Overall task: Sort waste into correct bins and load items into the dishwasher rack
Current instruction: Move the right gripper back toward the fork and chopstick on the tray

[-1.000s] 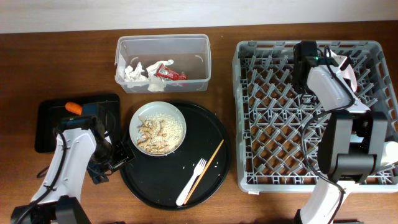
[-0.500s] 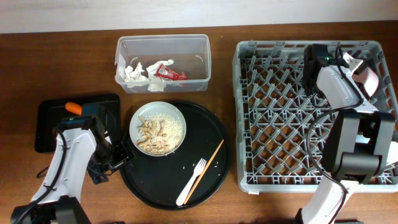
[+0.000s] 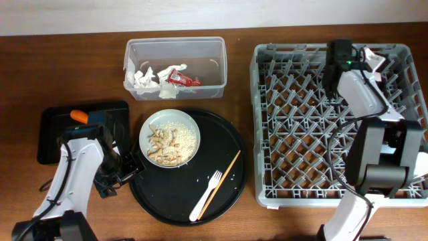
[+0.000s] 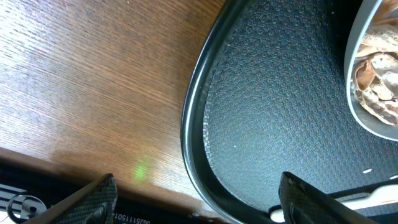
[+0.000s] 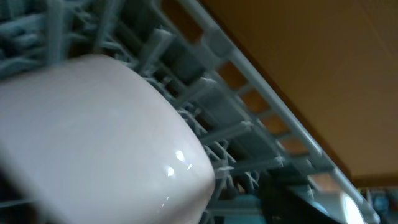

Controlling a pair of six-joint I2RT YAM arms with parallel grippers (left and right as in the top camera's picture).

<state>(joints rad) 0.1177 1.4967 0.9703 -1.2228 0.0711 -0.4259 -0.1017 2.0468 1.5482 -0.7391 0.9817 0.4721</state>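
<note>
Fingers [image 4: 93,200] of the left gripper [image 4: 199,202] are hanging wide apart over the round black tray's [image 4: 261,124] nine o'clock rim, beside the pale green plate [image 3: 170,138]. The right gripper [image 3: 358,59] is hovering at the dishwasher rack's [image 3: 294,120] one o'clock corner, close against the white-pink bowl [image 5: 106,124]; whether it is gripping, I cannot tell.

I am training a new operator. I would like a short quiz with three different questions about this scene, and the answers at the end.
1. True or false: the red wrapper lies in the clear tub.
2. Fill in the missing word: near the pale green plate, the left gripper has its jaws ____.
3. Choose one: the fork and the chopstick lie
A. in the clear tub
B. on the round black tray
C. on the pale green plate

Key: 1 true; 2 open; 3 B.
</note>
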